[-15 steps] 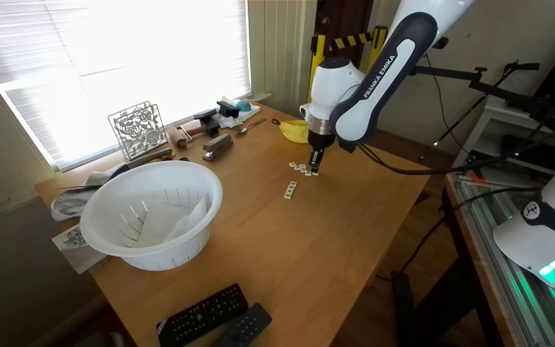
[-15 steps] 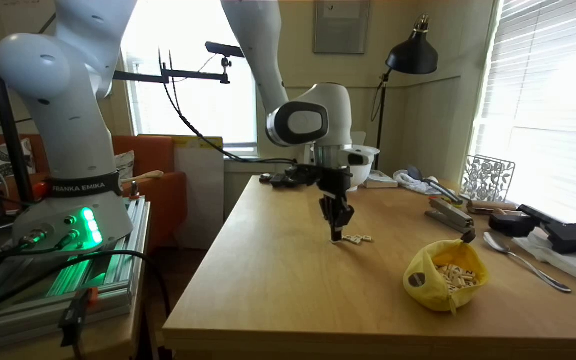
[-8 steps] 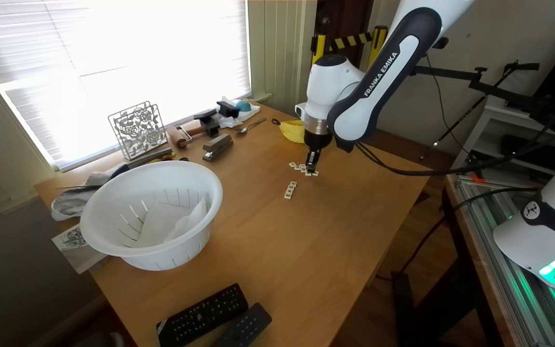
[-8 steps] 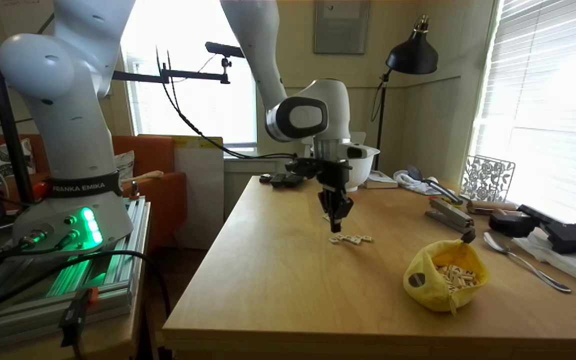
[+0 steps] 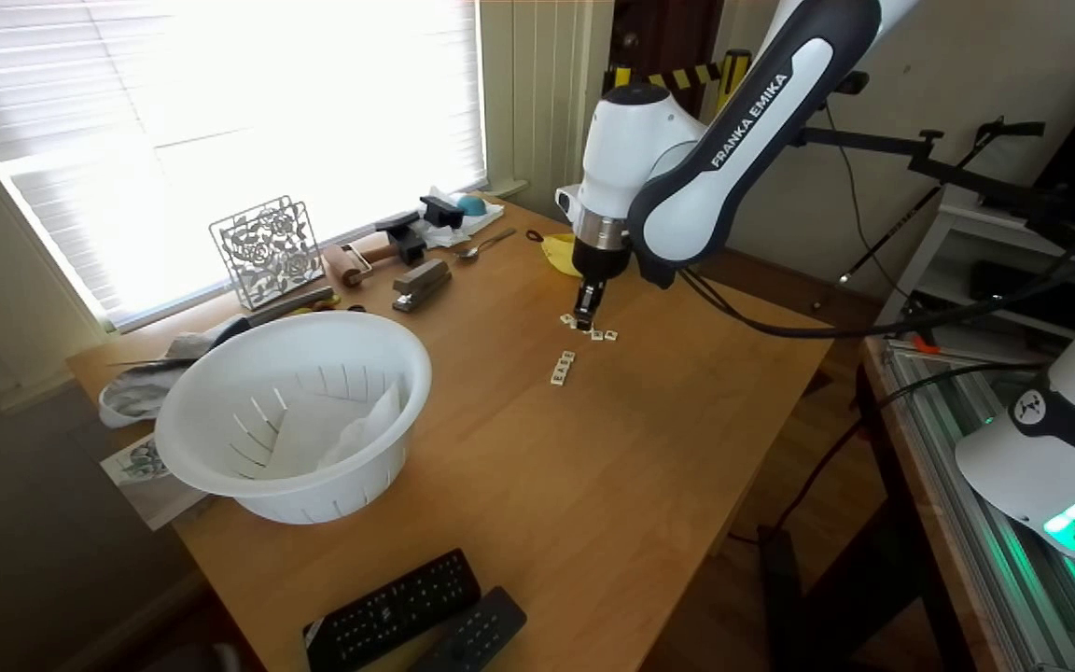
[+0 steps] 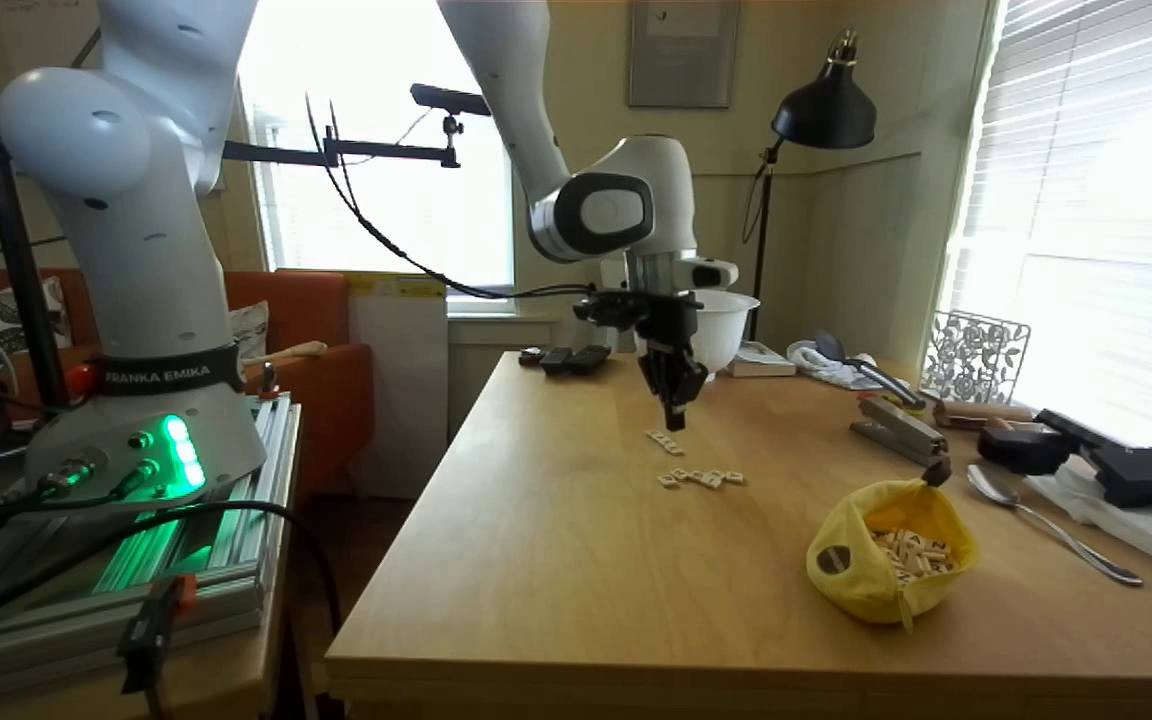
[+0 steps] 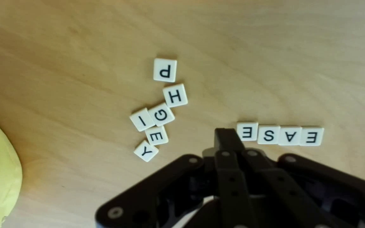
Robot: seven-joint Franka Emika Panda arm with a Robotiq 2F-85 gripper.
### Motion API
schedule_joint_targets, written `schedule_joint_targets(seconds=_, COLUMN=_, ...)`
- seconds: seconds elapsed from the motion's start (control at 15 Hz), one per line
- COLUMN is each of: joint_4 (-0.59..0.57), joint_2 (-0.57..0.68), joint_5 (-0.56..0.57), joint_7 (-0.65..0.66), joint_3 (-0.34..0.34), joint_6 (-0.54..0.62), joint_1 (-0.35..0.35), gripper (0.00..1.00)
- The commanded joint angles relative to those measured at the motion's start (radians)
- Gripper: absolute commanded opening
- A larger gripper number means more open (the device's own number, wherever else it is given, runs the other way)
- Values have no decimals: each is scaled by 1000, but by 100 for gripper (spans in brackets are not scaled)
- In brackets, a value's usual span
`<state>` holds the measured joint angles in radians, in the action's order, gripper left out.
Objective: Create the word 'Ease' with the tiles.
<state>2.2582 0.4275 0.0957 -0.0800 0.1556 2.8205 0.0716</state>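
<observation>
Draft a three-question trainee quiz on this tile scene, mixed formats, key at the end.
1. True or false: the row of tiles spells EASE.
2. Count: in the wrist view, how many loose tiles lie outside that row?
3. Fill in the blank: in an exterior view, the yellow pouch holds ____.

Key:
1. True; it appears upside down in the wrist view.
2. Six: P, H, G, I, E, Y.
3. More tiles.
</observation>
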Motion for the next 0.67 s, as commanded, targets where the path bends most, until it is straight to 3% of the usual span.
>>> schedule_joint_targets(seconds=0.0, joint_4=-3, joint_2=-10, joint_5=-26, joint_7=17, joint_3=-40, joint_6=0, joint_1=13, gripper=0)
schedule_joint_targets(seconds=0.07, joint_4=-3, joint_2=-8, joint_5=-31, joint_7=22, joint_3=-47, joint_6=1, joint_1=13, gripper=26)
schedule_joint_targets(seconds=0.13, joint_4=-4, joint_2=-8, joint_5=-37, joint_7=26, joint_3=-53, joint_6=4, joint_1=13, gripper=27)
schedule_joint_targets(seconds=0.6, joint_4=-11, joint_2=-10, joint_5=-71, joint_7=36, joint_3=-84, joint_6=4, joint_1=17, gripper=74)
